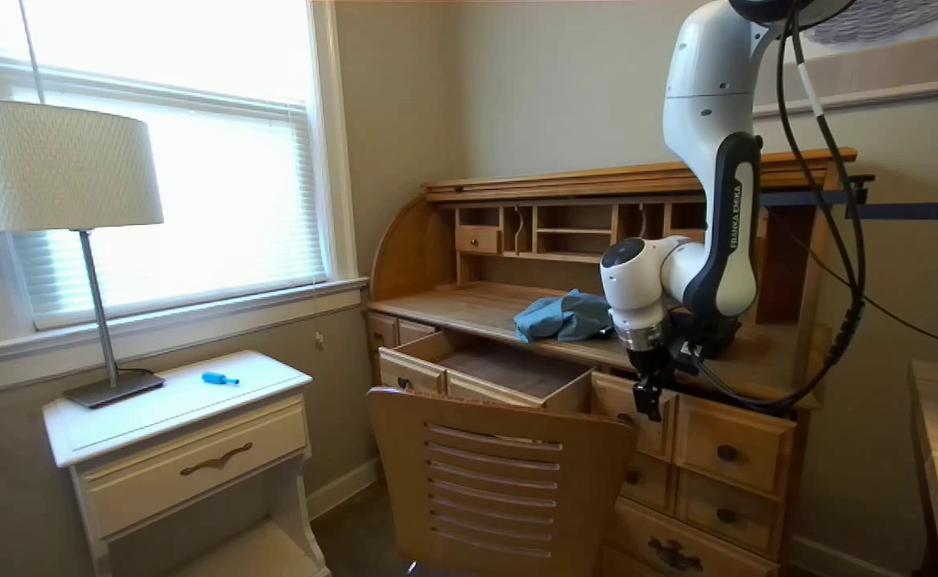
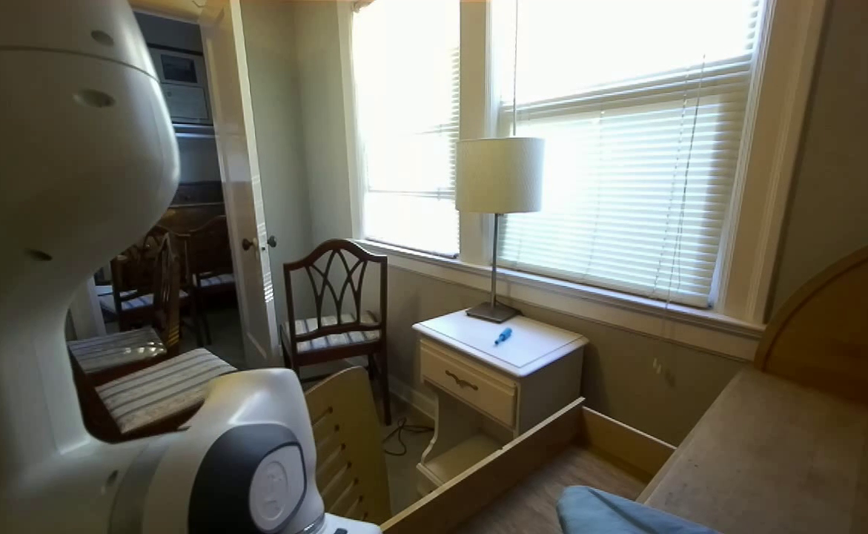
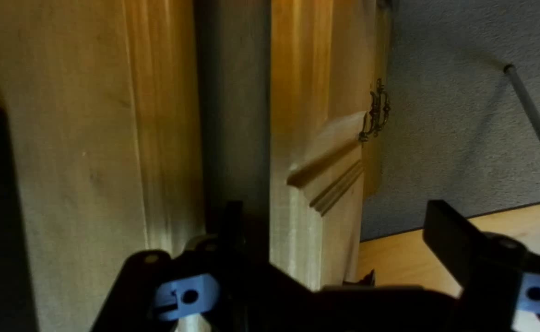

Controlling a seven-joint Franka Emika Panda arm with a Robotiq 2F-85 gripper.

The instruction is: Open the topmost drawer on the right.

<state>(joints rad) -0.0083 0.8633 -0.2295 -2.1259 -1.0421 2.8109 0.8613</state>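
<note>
Gripper (image 3: 335,219) astride the front of the topmost right drawer (image 3: 297,138), which stands part-way out of the desk (image 1: 469,298)

In the wrist view the fingers are spread wide, one at the dark gap between desk edge and drawer front, the other before that front; whether either touches the wood I cannot tell; in an exterior view the drawer sits at the top of the right-hand stack; beside it the wide drawer (image 1: 509,362) juts out behind the chair (image 1: 501,473); a crumpled blue cloth (image 1: 562,315) lies on the desk; a small blue object (image 1: 220,378) lies on the white nightstand (image 1: 260,373), near the lamp (image 1: 60,164).
</note>
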